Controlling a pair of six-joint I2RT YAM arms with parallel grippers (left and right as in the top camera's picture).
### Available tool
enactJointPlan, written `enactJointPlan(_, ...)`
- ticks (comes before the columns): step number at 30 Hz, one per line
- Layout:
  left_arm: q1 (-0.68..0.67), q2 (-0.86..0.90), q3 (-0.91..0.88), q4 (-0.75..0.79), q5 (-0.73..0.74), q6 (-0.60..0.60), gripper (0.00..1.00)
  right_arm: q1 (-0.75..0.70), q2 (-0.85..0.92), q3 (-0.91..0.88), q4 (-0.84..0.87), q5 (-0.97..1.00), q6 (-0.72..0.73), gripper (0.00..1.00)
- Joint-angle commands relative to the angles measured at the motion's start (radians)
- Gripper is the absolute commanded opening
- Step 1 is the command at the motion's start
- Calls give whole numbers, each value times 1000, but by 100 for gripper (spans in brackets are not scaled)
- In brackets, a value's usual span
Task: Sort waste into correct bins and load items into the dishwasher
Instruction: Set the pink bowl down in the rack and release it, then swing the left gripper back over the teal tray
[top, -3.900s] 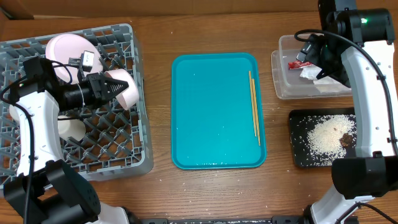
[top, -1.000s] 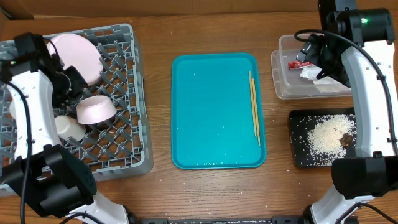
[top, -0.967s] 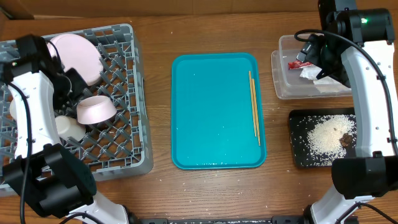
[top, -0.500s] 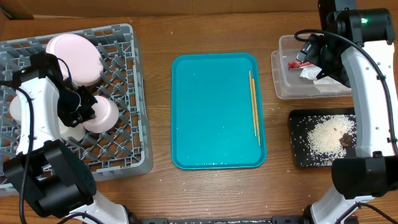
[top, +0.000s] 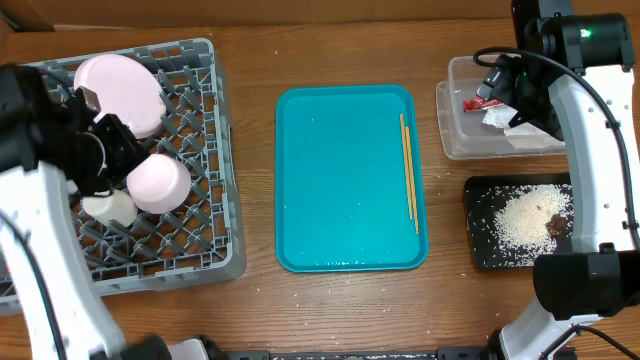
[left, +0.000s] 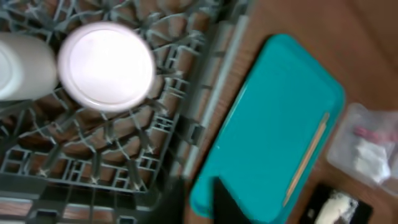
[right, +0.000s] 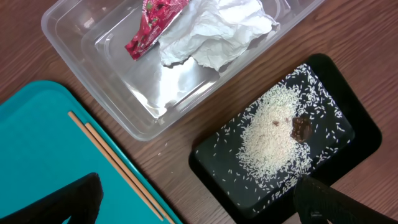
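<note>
A pale pink bowl (top: 160, 182) (left: 106, 65) lies upside down in the grey dish rack (top: 190, 240), beside a white cup (top: 108, 207) and a pink plate (top: 120, 88). My left gripper (top: 120, 152) (left: 202, 199) hovers above the rack, jaws slightly open and holding nothing. The chopsticks (top: 409, 172) (right: 118, 162) lie on the teal tray's right side. My right gripper (right: 202, 205) (top: 503, 92) hangs wide open and empty over the bins. The clear tub (right: 93, 56) holds a red wrapper (right: 152, 28) and a napkin (right: 211, 31). The black tray (right: 348, 143) holds rice (right: 273, 137) and a brown scrap (right: 301, 129).
The teal serving tray (top: 345, 180) lies in the middle of the wooden table, between the rack and the bins. The right arm's body stands over the tub and the black tray at the table's right edge.
My left gripper turned the bowl over, set it down in the rack beside the cup, let go and lifted away. The right arm has not moved.
</note>
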Motion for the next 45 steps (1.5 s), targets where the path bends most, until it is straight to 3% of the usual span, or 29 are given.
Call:
enactJointPlan(1, -13, -57, 15, -35, 95, 30, 59, -1, -23, 20, 1, 3, -8, 100)
enactJointPlan(4, -44, -68, 15, -82, 150, 80, 75, -1, -23, 20, 1, 3, -8, 100)
enactJointPlan(13, -301, -67, 5, -114, 189, 117, 78, -1, -23, 20, 1, 3, -8, 100)
enactJointPlan(18, -509, -66, 5, -78, 158, 97, 88, -1, -23, 20, 1, 3, -8, 100)
enactJointPlan(22, -660, -58, 5, -47, 29, 2, 100, -1, -23, 20, 1, 3, -8, 100)
enactJointPlan(29, -862, -5, 5, 5, -86, -87, 100, -1, -23, 20, 1, 2, -8, 100)
enactJointPlan(45, -997, 171, 5, 31, -81, -108, 100, -1, -23, 20, 1, 3, -8, 100)
